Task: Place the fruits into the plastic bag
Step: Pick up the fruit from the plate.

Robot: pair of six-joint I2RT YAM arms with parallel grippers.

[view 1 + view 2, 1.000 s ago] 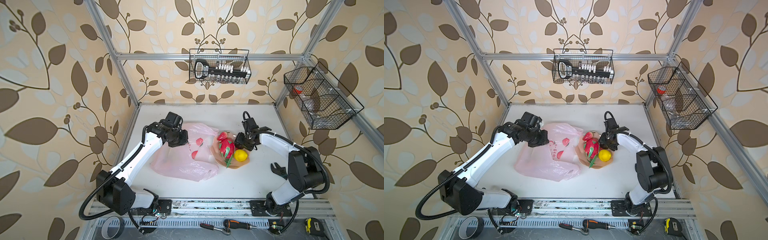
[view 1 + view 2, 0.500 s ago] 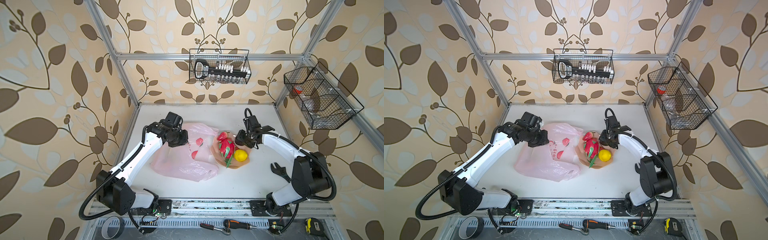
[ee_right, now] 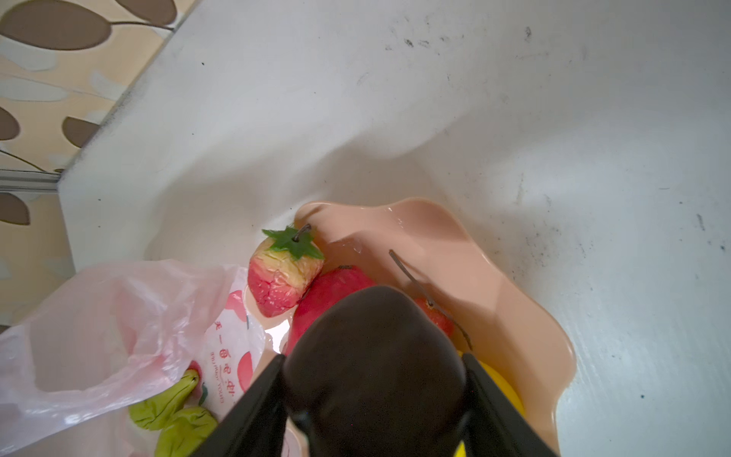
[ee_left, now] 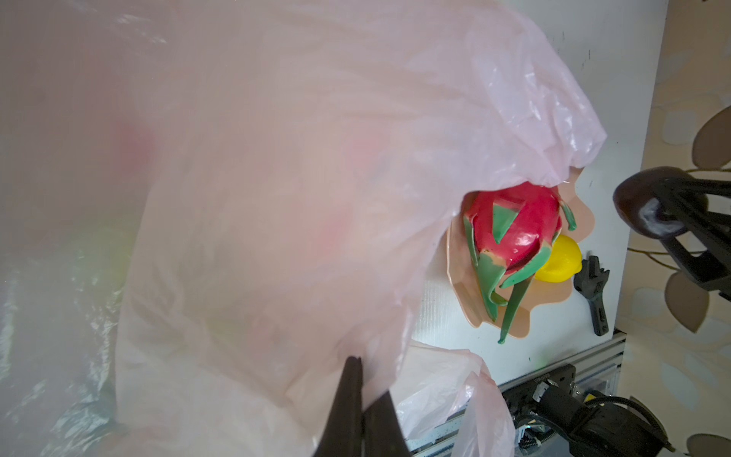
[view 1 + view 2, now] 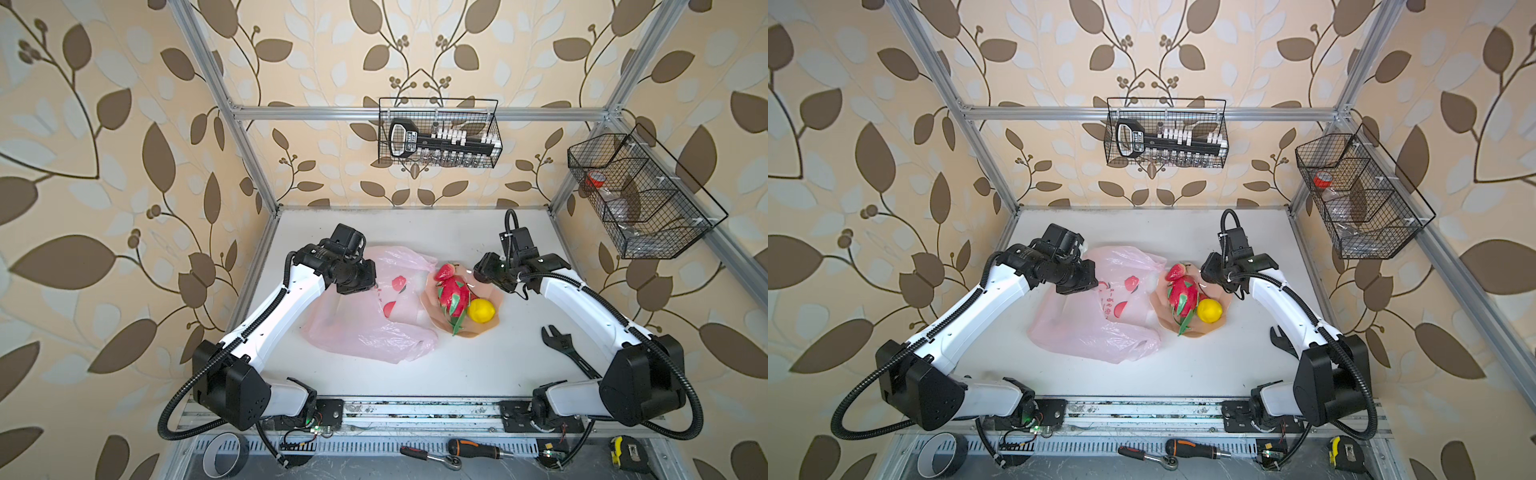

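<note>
Right gripper [image 3: 374,358] clamped on brown fruit [image 3: 368,316], hanging over plate [image 3: 494,285] | left gripper [image 4: 354,368] pinched on bag [image 4: 277,178] rim, holding mouth up | done: pears [image 3: 186,429] in bag | left: strawberry [image 3: 283,277], dragon fruit [image 5: 452,296], lemon [image 5: 481,311] on plate | both arms stretched forward, wrists turned inward

So both arms are reaching in from the front rail toward the middle. Left arm [image 5: 286,307] runs long and low, wrist tipped down, left gripper [image 4: 356,364] pinched tight on a fold of the bag [image 4: 277,198]. Right arm [image 5: 582,299] angles inward, right gripper [image 3: 374,368] pointing down, jaws clamped either side of a dark brown fruit [image 3: 372,336].
</note>
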